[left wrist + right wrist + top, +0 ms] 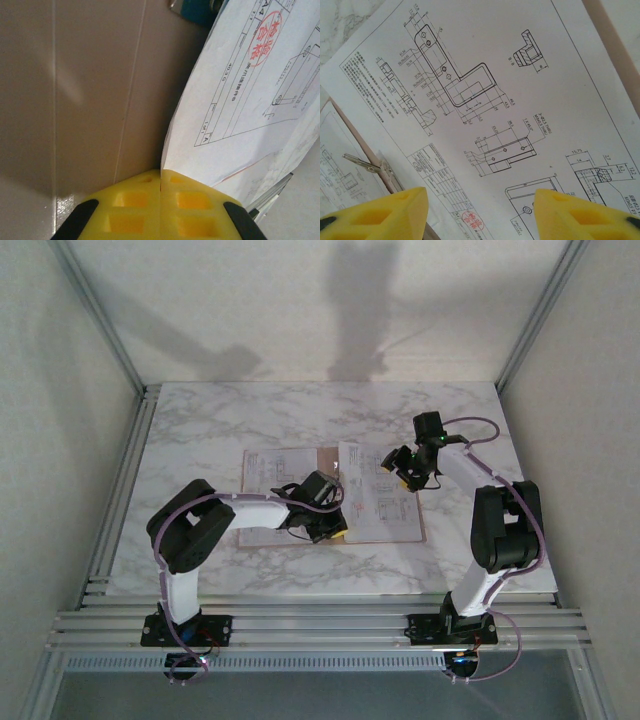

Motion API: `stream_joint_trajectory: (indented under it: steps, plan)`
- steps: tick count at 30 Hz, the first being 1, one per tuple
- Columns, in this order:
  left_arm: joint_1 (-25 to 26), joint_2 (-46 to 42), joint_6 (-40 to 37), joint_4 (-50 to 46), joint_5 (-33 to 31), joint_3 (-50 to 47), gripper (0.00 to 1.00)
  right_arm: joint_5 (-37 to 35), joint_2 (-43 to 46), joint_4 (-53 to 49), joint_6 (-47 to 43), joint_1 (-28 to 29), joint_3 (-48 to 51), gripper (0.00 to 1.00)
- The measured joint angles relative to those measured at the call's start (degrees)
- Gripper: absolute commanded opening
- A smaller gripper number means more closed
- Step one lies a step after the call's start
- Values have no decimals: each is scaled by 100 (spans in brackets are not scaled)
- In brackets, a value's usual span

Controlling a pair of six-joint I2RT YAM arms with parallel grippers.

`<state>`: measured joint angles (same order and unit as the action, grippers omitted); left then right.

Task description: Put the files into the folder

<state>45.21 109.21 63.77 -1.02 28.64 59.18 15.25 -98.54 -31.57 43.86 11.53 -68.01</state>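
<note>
left gripper [161, 181] clenched, printed sheet [250, 100] edge apparently pinched, lifted off folder [75, 100] for tucking in. right gripper [480, 202] held released above sheet, likely to steady it.

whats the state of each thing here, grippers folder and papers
folder: open, lying flat
stamped sheet: edge lifted, curling off the folder
left gripper: shut, apparently pinching the stamped sheet's edge
other sheet: lying flat on the folder, ungripped
right gripper: open, hovering above the stamped sheet

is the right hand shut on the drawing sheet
No, the right hand has its yellow tips wide apart, with the printed sheet showing in the gap between them.
</note>
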Motion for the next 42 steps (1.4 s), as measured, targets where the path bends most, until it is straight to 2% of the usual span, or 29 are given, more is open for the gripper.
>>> stream_joint_trajectory:
  steps: [6,7,9,12,15,20,23,26,28,30,32,34,36,42]
  plan:
    - [20,0,55,7,-2,0,1,0,0,0,-28,2,0,59]
    - [20,0,57,7,-2,0,8,0,0,0,-44,2,0,59]
    - [20,0,39,0,-4,2,15,2,0,0,-66,4,0,59]
    - [33,-4,24,-13,-35,35,35,17,0,0,-87,2,0,59]
    - [48,-111,37,-74,-125,85,48,68,13,0,-107,2,0,59]
    - [50,-269,-44,-378,-306,131,60,103,31,2,-129,26,0,59]
    - [50,-350,-98,-601,-409,157,62,90,28,-39,-186,111,-35,60]
    - [50,-481,-144,-855,-549,201,60,83,-9,-131,-271,284,-236,59]
    - [24,-654,-184,-1040,-693,203,55,68,-133,-173,-328,452,-514,55]
    - [-42,-872,-216,-1158,-787,184,46,52,-304,-197,-409,614,-807,45]
    - [-177,-1123,-256,-1235,-885,105,33,39,-540,-238,-531,774,-1126,32]
    - [-424,-1401,-361,-1303,-968,-50,20,20,-870,-293,-610,927,-1508,21]
    - [-702,-1572,-490,-1349,-1032,-219,10,-9,-1226,-361,-671,1056,-1902,13]
    - [-1327,-1650,-750,-1484,-1141,-892,4,-52,-2225,-704,-839,1290,-2931,4]
